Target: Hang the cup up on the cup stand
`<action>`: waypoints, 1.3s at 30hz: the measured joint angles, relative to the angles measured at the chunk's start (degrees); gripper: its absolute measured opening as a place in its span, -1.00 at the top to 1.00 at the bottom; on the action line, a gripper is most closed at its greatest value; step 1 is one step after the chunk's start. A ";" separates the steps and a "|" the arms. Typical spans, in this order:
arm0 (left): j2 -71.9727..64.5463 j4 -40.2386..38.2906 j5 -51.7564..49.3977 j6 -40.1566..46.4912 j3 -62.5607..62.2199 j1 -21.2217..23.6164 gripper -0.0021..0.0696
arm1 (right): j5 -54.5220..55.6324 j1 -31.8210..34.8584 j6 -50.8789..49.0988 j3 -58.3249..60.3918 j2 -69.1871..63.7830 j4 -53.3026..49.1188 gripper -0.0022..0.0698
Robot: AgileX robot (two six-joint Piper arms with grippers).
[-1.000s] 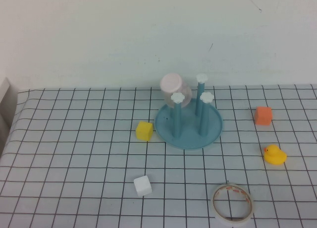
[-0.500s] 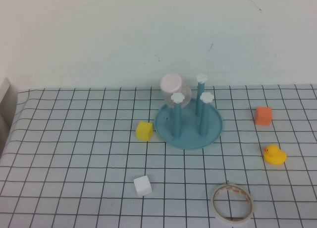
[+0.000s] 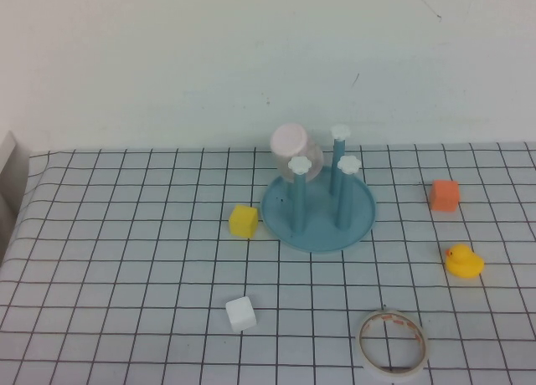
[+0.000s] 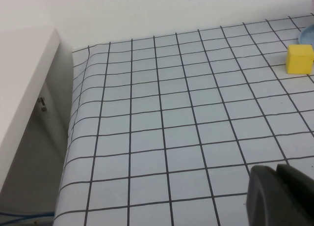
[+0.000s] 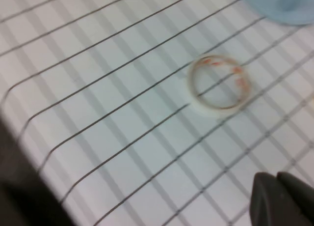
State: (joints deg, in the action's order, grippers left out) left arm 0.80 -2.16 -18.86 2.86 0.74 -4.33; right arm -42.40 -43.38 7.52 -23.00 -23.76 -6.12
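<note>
The pale pink cup (image 3: 292, 146) sits upside down on the back left post of the teal-blue cup stand (image 3: 319, 202), near the wall in the high view. The other three posts show their white flower caps. A sliver of the stand's dish shows in the left wrist view (image 4: 307, 35) and in the right wrist view (image 5: 282, 5). Neither arm shows in the high view. My left gripper (image 4: 277, 171) is shut and empty above the grid cloth near the table's left edge. My right gripper (image 5: 277, 178) is shut and empty above the cloth near the tape roll.
A yellow cube (image 3: 244, 221) lies left of the stand and shows in the left wrist view (image 4: 299, 59). A white cube (image 3: 240, 314), a tape roll (image 3: 392, 342), a yellow duck (image 3: 462, 260) and an orange cube (image 3: 444, 195) lie around. The roll shows in the right wrist view (image 5: 220, 83). A white shelf (image 4: 22, 83) stands left of the table.
</note>
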 joint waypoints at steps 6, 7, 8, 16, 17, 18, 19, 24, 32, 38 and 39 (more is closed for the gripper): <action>0.00 0.00 0.00 0.00 0.00 0.00 0.95 | 3.14 19.36 1.98 0.37 7.68 -1.46 0.94; 0.00 0.00 0.00 0.00 0.00 0.00 0.95 | 4.48 22.58 2.11 0.95 9.21 -2.02 0.94; 0.00 0.00 0.00 0.00 0.00 0.00 0.95 | 5.90 25.04 2.22 1.61 10.88 -2.71 0.94; 0.00 0.00 0.00 0.00 0.00 0.00 0.95 | 19.79 44.14 2.22 13.25 23.50 -2.14 0.94; 0.00 0.00 0.00 0.00 0.00 0.00 0.95 | 21.43 45.65 2.22 14.75 24.09 -1.38 0.94; 0.00 0.00 0.00 0.16 0.00 0.00 0.95 | 22.49 46.62 2.12 15.86 24.34 -0.99 0.94; 0.00 0.00 0.00 0.16 0.00 0.00 0.95 | 23.53 47.44 2.02 17.16 24.46 -0.74 0.94; 0.00 0.00 0.00 0.16 0.00 0.00 0.95 | 25.18 48.10 2.03 23.17 24.46 0.00 0.94; 0.00 -0.04 0.00 0.16 0.00 0.00 0.95 | 23.10 45.40 2.03 24.21 24.46 0.36 0.94; 0.00 -0.04 0.00 0.16 0.00 0.00 0.95 | 22.86 42.10 2.03 24.16 24.46 0.36 0.94; 0.00 -0.04 0.00 0.16 0.00 0.00 0.95 | 22.86 42.08 2.03 24.16 24.46 0.46 0.94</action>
State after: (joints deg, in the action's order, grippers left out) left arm 0.80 -2.20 -18.86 3.02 0.74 -4.33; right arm -19.54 -1.30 9.56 1.16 0.70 -5.65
